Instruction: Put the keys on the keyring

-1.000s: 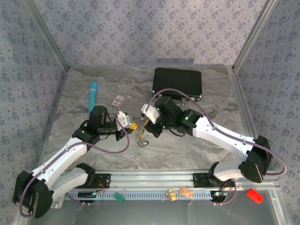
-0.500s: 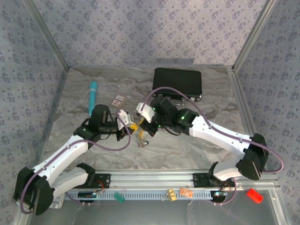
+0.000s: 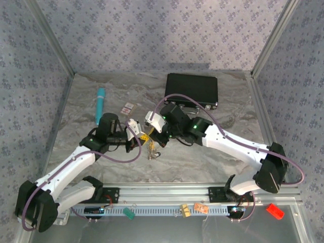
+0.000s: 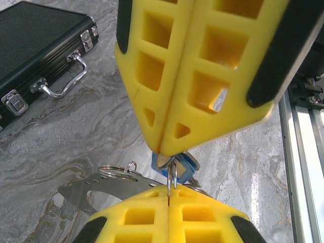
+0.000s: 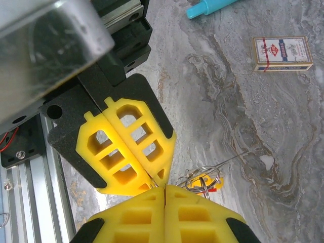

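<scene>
Since the earlier frames, the right gripper had been carried leftward, until its yellow fingertips were set almost tip to tip with those of the left gripper. Whether the tips touched could not be told. The meeting point was held above the marbled table, on the near side of the black case.

Both grippers were seen fully closed. A thin loop of the keyring was seen running into the seam of the left gripper's fingers and was judged to be pinched there. The head of the blue key was lodged right at the right gripper's tips, apparently clamped. A yellow key was seen among the coils just beside the tips.

Slippage was judged the main risk. So little wire was gripped that a small sideways pull could free it, and the bunch would be dropped to the table. Were the closed tips pressed together, the key could be twisted out of line with the ring's gap.

In the left wrist view the wire loop stood edge-on, its long axis running from one set of tips to the other. The blue key's blade was hidden, so its heading could not be told. In the top view the rest of the bunch trailed from the pinch towards the near edge.
</scene>
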You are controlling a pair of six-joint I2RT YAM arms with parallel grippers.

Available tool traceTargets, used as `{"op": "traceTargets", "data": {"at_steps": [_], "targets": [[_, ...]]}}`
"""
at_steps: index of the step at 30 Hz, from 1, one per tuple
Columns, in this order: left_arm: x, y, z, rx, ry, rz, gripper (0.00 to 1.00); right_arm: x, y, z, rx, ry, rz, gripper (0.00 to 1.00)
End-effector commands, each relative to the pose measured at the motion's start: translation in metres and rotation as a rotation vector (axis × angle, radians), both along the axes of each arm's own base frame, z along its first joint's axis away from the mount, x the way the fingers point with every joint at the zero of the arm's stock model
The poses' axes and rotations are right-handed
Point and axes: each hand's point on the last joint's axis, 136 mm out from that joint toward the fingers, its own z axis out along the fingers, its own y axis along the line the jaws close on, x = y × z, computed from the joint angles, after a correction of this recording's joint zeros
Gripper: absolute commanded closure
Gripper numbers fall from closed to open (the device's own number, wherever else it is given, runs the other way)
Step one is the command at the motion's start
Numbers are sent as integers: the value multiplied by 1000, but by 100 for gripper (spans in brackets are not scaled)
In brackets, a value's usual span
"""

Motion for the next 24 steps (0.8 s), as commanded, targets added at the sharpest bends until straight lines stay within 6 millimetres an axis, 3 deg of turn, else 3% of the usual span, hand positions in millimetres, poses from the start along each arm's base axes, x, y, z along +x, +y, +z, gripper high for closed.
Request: {"op": "traceTargets", "data": {"at_steps": [1, 12, 13, 16, 24], "targets": [[-4, -8, 22, -58, -28, -50, 100, -5, 10, 8, 24, 1, 46, 100], [-2, -9, 21, -60, -18, -38, 100, -7, -1, 17, 70, 11, 20, 100], [-2, -8, 21, -59, -17, -37, 100, -8, -6, 3, 42, 22, 5, 100], [-2, -8, 20, -55, -19, -35, 100, -2, -15, 3, 31, -14, -43, 100], [-2, -9, 20, -58, -13, -39, 100, -18, -13, 1, 48, 38, 24, 100]]}}
